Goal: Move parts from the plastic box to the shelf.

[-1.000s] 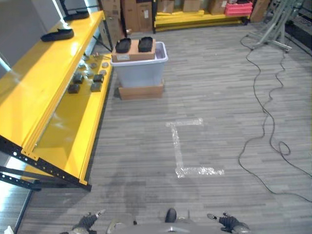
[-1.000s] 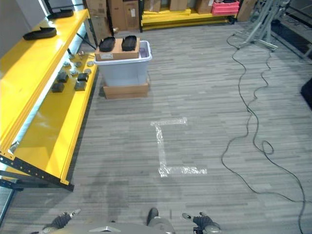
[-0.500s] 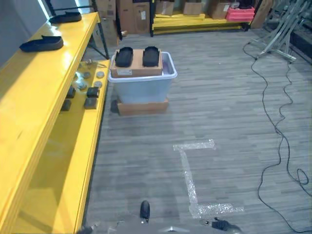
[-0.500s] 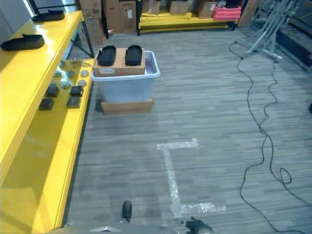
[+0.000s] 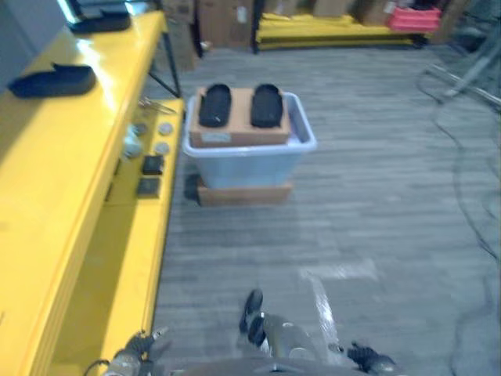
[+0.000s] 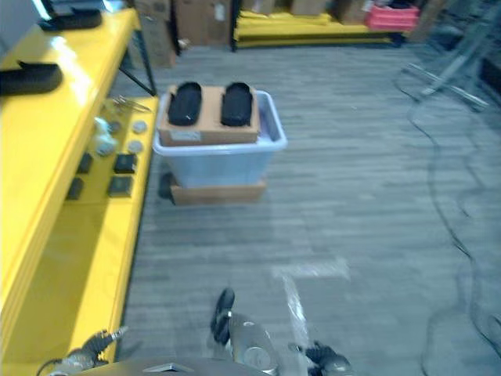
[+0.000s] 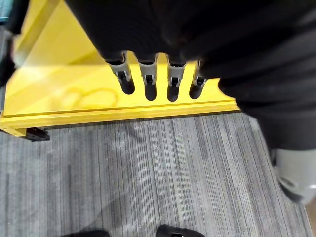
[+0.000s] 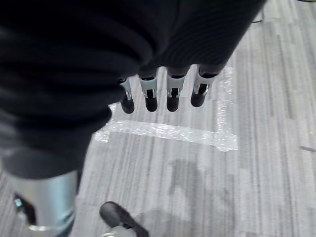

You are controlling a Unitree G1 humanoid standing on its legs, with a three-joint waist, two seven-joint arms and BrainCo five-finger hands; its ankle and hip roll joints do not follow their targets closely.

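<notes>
plastic box (image 5: 249, 160) sits upper middle of the head views on a flat cardboard base (image 5: 243, 193), right beside the yellow shelf (image 5: 59, 204) that runs down the left side. a cardboard sheet (image 5: 239, 117) lies across the top of the box with two black parts (image 5: 215, 105) side by side on it. more stuff is already on the shelf's lower level near the box: a couple of dark blocks (image 5: 150, 164) and some small round pieces (image 5: 163, 128). two black parts lie on the top level, upper left.

left hand (image 5: 133, 356) shows at the bottom left edge, by the shelf's lower lip. in its wrist view the fingers (image 7: 148, 79) hang straight and relaxed over the shelf edge, holding nothing. right hand (image 5: 369, 359) is at the bottom right, over the grey floor (image 5: 376, 204). its wrist view shows the fingers (image 8: 173, 91) loose and straight too, empty, above a strip of tape (image 8: 168, 131) on the floor. both hands are well apart from the box.
</notes>
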